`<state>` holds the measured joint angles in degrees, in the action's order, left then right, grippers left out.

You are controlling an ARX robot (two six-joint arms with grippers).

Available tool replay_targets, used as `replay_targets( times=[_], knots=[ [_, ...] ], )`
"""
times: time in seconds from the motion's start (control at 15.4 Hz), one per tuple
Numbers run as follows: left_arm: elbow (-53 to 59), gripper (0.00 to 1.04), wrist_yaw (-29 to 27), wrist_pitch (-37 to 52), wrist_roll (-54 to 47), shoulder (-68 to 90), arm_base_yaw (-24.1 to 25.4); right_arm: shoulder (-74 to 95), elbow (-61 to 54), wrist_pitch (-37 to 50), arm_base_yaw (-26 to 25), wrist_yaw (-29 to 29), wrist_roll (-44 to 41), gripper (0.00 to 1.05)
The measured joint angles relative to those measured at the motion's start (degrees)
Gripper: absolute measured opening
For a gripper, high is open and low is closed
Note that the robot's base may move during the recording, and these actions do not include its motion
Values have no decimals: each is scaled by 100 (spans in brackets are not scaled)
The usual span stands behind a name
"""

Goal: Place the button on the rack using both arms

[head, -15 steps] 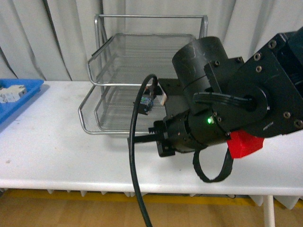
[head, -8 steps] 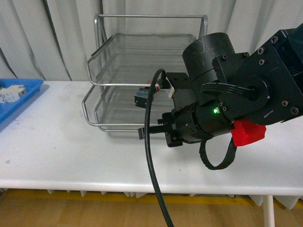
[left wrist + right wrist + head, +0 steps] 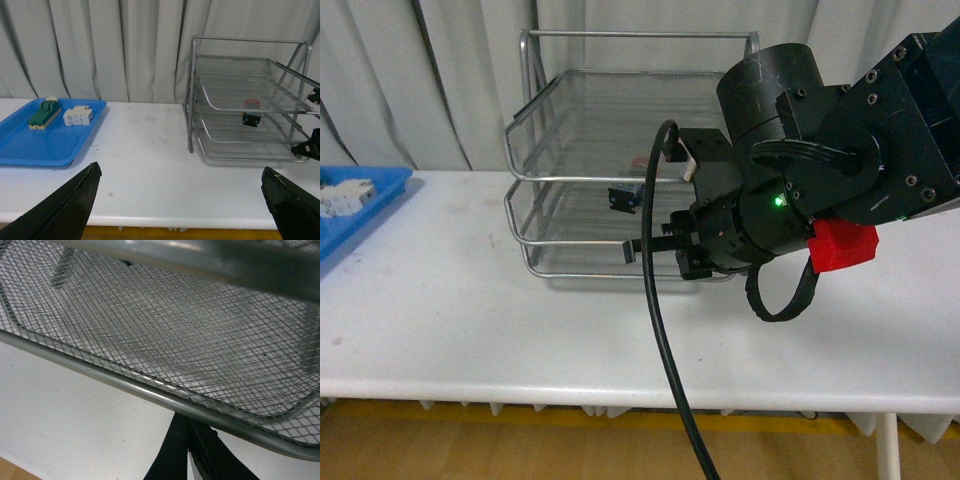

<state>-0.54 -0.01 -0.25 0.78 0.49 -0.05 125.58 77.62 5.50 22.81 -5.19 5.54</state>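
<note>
The button [image 3: 250,114] is seen right of centre in the left wrist view, resting on the middle tray of the rack [image 3: 240,65], red cap tilted toward the back. In the front view the right end effector [image 3: 632,222] is reached to the rack's front edge at frame centre; it is clenched. The left end effector [image 3: 180,202] is released, its fingers [image 3: 70,205] spread over the worktop [image 3: 145,165]. A blue tray [image 3: 50,145] lies at left.
</note>
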Motion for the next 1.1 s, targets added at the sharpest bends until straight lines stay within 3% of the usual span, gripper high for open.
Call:
replay_targets(
  times=[0.45, 0.84, 1.1],
  knots=[
    [0, 98, 2, 2, -2, 0, 0, 92, 144, 184, -269, 81, 9, 2],
    [0, 98, 0, 4, 0, 0, 0, -1580, -1626, 828, -313, -850, 824, 2],
    [0, 98, 2, 4, -2, 0, 0, -3331, -3254, 1773, -946, -1759, 1897, 2]
  ],
)
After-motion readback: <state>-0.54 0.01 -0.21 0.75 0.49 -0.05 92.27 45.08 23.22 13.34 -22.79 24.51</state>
